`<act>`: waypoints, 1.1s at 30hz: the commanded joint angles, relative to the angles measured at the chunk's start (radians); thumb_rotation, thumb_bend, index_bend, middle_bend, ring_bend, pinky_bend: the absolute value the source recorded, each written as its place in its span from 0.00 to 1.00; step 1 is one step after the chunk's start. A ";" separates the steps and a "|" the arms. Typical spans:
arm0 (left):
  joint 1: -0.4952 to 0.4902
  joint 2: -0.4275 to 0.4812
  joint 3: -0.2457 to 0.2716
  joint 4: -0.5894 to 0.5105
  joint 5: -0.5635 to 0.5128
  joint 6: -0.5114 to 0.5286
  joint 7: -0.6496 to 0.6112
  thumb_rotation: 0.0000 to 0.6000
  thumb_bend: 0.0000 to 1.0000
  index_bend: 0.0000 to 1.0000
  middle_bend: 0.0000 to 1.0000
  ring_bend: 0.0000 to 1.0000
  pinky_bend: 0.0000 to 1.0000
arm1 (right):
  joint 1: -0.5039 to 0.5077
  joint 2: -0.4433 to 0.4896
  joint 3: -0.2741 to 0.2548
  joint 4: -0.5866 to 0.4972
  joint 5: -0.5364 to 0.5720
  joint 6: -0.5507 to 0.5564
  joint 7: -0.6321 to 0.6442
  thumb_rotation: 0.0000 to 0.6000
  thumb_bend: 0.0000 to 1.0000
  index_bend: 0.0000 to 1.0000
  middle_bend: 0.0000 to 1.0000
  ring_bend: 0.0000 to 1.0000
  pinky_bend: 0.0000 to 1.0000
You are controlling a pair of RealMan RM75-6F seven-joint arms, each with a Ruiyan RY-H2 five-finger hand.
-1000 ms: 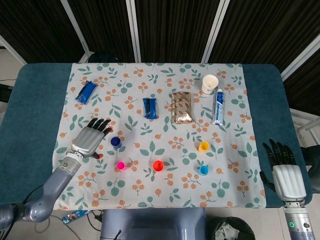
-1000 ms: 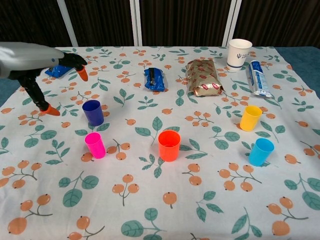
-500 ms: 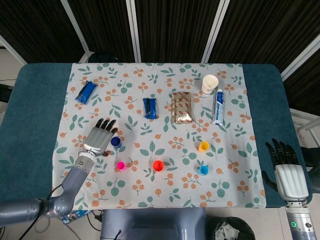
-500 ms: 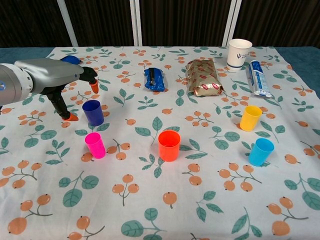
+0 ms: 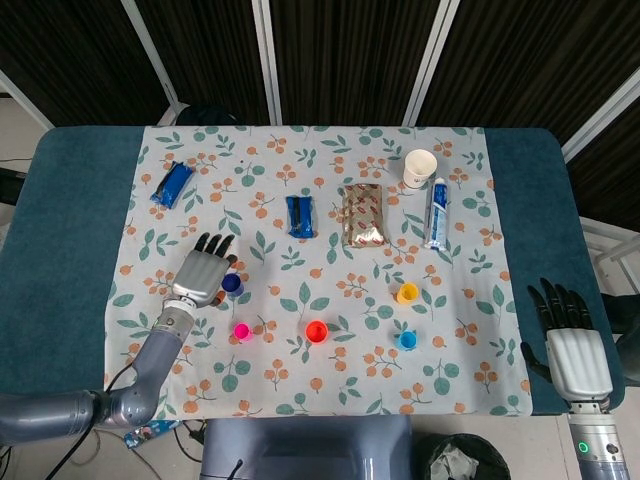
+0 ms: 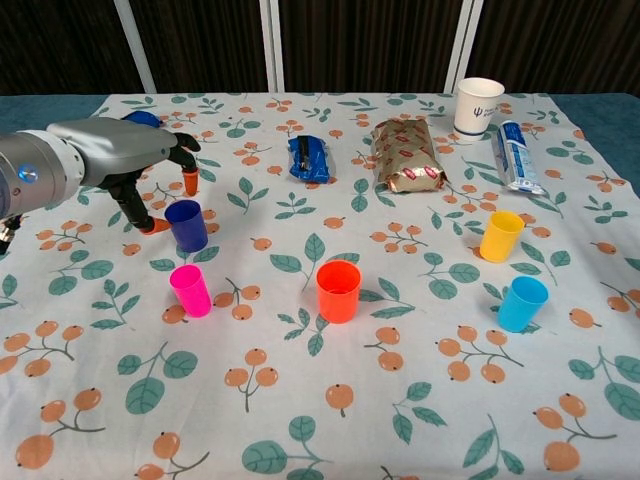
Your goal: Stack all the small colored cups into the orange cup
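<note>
The left hand (image 6: 128, 160), fingers spread and holding nothing, is being brought closer around the dark blue cup (image 6: 186, 225); the right hand (image 5: 570, 345) is being kept open, off the table.

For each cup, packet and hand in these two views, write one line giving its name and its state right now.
orange cup: upright, empty
dark blue cup: upright, left hand's fingers around it
pink cup: upright
yellow cup: upright
light blue cup: upright
paper cup: upright
foil packet: lying flat
left hand: fingers spread
right hand: open, off the cloth
</note>
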 commanded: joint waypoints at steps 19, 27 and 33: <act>-0.021 -0.033 0.021 0.028 0.009 0.029 0.000 1.00 0.29 0.40 0.00 0.00 0.00 | -0.002 -0.007 0.005 -0.002 0.010 0.004 -0.010 1.00 0.40 0.05 0.00 0.00 0.09; -0.028 -0.045 0.028 0.043 -0.007 0.030 0.008 1.00 0.33 0.42 0.00 0.00 0.00 | -0.002 -0.006 0.005 -0.002 0.012 0.003 -0.009 1.00 0.40 0.05 0.00 0.00 0.09; -0.030 -0.048 0.025 0.040 0.015 0.041 -0.006 1.00 0.35 0.46 0.00 0.00 0.00 | -0.003 -0.006 0.005 -0.003 0.010 0.005 -0.008 1.00 0.40 0.05 0.00 0.00 0.09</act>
